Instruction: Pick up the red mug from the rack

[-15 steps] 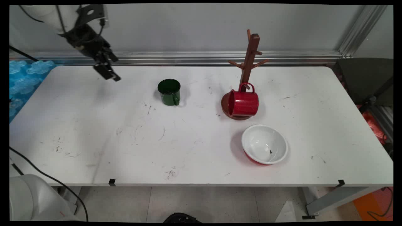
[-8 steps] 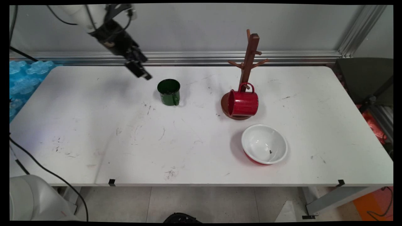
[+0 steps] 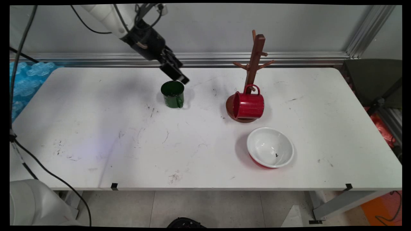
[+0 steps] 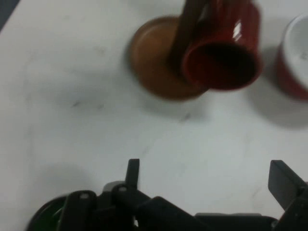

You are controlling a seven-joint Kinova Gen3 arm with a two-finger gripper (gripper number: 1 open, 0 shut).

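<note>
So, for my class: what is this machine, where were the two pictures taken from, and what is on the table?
It is a white robot arm ending in a black two-finger tool. The main view looks down across a white table from a fixed camera. The hand view comes from a camera on the tool itself, looking past its spread fingers. On the table stand a green mug, a wooden mug tree with a red mug hung sideways low on it, and a bowl, white inside, red outside. The tool holds nothing and hangs just above the green mug.
</note>
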